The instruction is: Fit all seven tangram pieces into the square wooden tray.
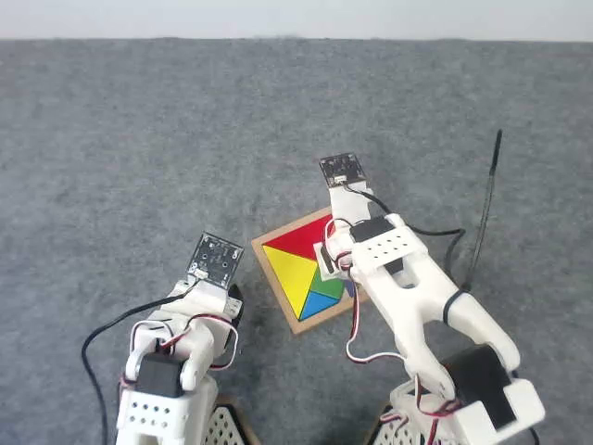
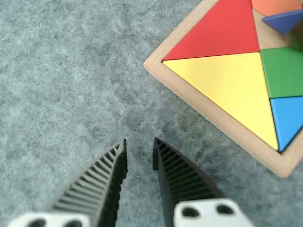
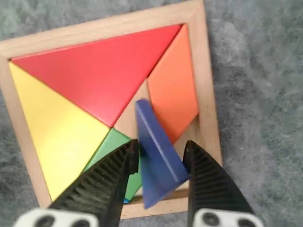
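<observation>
Left gripper point(image 2: 139, 142) sits low over the grey carpet point(image 2: 61, 71), near the tray's point(image 2: 156, 71) left corner but not touching it. Jaws are a little apart w/ nothing btw them, so it's idle.

In the tray, left to right: yellow triangle point(image 3: 52, 127) and red triangle point(image 3: 99, 75) lie flat and share a long edge. Green piece point(image 2: 284, 71) and light blue piece point(image 2: 289, 118) sit below them, and the orange piece point(image 3: 173, 90) lies by the right rim. That's five seated; can't tell if a further piece lies under the arm.

Right gripper point(image 3: 161, 149) is over the tray's right half, clamped on the dark blue triangle point(image 3: 156, 151). The piece is tilted up on edge, not flat, w/ its tip over the bare wood btw red and orange.

Step, as I read it: seating the dark blue triangle, so the task looks nearly done. Next move prob calls for turning it to match the bare gap, laying it flat, lowering it, then releasing.

Edges: the gap is tight, w/ red, green and orange on its sides and the rim just beside. A corner could ride up on a neighbour or nudge the orange piece. Room above is free. There's open carpet round the tray, and a thin black cable point(image 1: 486, 204) lies well to the right.
</observation>
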Controlling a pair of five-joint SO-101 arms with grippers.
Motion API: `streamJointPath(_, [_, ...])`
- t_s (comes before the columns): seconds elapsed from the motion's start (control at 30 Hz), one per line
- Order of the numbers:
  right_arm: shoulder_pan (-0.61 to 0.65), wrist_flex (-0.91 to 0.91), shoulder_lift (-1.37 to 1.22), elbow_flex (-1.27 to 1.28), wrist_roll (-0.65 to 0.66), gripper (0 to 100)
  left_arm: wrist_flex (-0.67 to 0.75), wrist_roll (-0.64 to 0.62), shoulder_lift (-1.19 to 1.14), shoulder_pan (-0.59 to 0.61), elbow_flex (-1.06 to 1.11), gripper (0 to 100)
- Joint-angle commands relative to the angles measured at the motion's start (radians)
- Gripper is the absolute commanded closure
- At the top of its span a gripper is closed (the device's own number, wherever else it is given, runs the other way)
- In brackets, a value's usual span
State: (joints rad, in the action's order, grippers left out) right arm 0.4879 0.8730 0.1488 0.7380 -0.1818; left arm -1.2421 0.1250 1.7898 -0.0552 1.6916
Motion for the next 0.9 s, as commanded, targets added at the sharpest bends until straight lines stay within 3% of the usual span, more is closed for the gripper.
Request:
streamJointPath(0.0, [-0.048, -0.022, 0.024, -0.012, -0.012, 84.3, -0.005, -0.006, 0.002, -0.002, -0.007, 91])
streamJointPath(0.13, [-0.076, -0.016, 0.024, -0.011, -0.009, 84.7, -0.005, -0.006, 0.002, -0.002, -0.007, 91])
streamJointPath(0.33, [-0.070, 0.025, 0.024, -0.008, -0.006, 98.7, -0.005, -0.006, 0.002, -0.002, -0.007, 91])
streamJointPath(0.63, [-0.079, 0.074, 0.024, -0.011, -0.017, 99.1, -0.005, -0.006, 0.002, -0.002, -0.007, 91])
streamJointPath(0.87, [-0.071, 0.147, 0.024, -0.118, -0.118, 99.2, -0.005, -0.006, 0.002, -0.002, -0.007, 91])
